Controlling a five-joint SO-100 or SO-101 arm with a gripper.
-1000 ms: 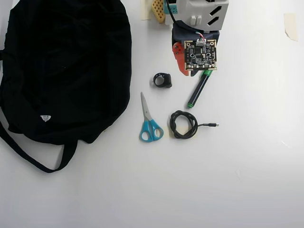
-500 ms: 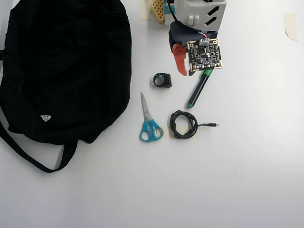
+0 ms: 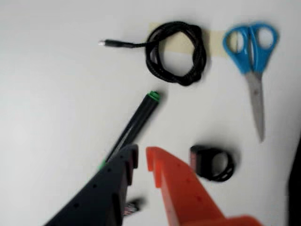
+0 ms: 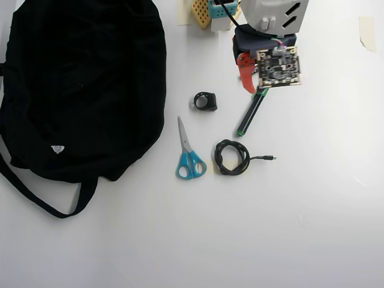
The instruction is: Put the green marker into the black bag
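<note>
Centrally in the wrist view, the green marker point(image 3: 136, 123) lies diagonally on the white worktop point(image 3: 51, 94), its near end beneath the gripper point(image 3: 140, 157), whose fingers stand slightly apart, clamping nothing. Overhead view: black bag point(image 4: 78, 84) fills upper left; scissors point(image 4: 189, 153), coiled cable point(image 4: 233, 157) and a small black clip point(image 4: 206, 101) lie between.
</note>
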